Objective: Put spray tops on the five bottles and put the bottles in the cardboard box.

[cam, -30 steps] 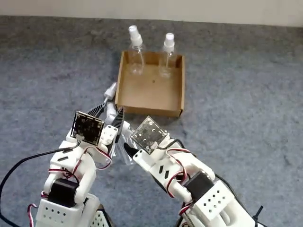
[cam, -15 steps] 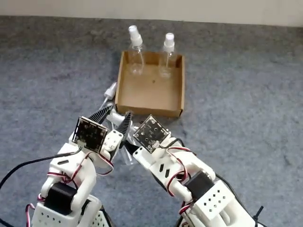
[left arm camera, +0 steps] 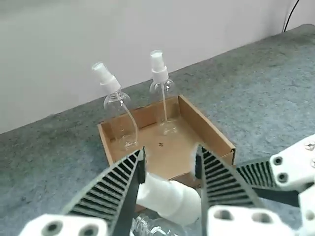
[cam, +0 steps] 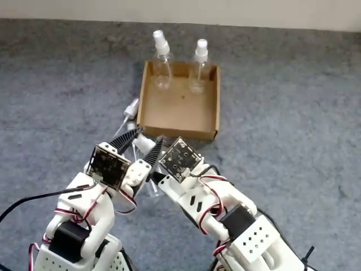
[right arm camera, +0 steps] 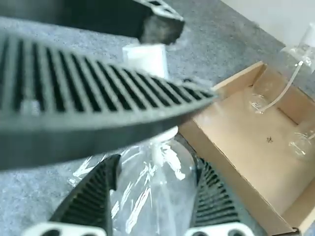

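Note:
My right gripper (right arm camera: 157,164) is shut on a clear bottle (right arm camera: 152,191), held in front of the cardboard box (cam: 177,133). A white spray top (left arm camera: 170,199) sits on the bottle's neck. My left gripper (left arm camera: 170,152) is open, its jaws on either side of that top (cam: 141,141). In the high view the left gripper (cam: 148,136) is just left of the right arm's camera module. Two capped bottles (cam: 163,70) (cam: 197,73) stand upright at the box's far wall. A loose spray top (cam: 131,108) lies on the carpet by the box's left side.
Grey carpet (cam: 282,113) covers the table all around. The box floor (left arm camera: 167,147) in front of the two standing bottles (left arm camera: 118,103) is bare. A pale wall runs along the far edge.
My left gripper has brought its open jaws around the spray top and shifted a little to the right. The right gripper has kept hold of the bottle.

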Motion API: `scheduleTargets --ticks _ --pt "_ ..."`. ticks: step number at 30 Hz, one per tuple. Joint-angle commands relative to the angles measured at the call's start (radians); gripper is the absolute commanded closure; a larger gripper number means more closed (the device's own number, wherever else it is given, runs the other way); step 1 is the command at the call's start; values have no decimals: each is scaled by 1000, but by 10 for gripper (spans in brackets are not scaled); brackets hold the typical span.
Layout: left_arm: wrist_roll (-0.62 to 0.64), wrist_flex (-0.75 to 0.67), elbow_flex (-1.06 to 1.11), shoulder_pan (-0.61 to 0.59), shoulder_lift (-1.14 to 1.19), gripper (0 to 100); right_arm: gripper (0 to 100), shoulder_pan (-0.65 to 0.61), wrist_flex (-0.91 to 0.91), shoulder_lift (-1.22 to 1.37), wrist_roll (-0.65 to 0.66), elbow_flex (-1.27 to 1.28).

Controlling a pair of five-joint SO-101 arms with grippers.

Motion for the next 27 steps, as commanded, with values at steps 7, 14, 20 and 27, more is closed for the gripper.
scheduleTargets --ticks 7,14,20,27 --pt "87 3 -143 -225 1 773 990 8 -31 -5 5 -12" --pt "91 3 -119 -302 -1 774 991 12 -28 -8 3 -8" --pt "190 -12 -15 -495 1 821 993 113 -81 -48 0 -44" --pt "97 -41 48 -278 12 821 994 231 -236 214 -38 -302"
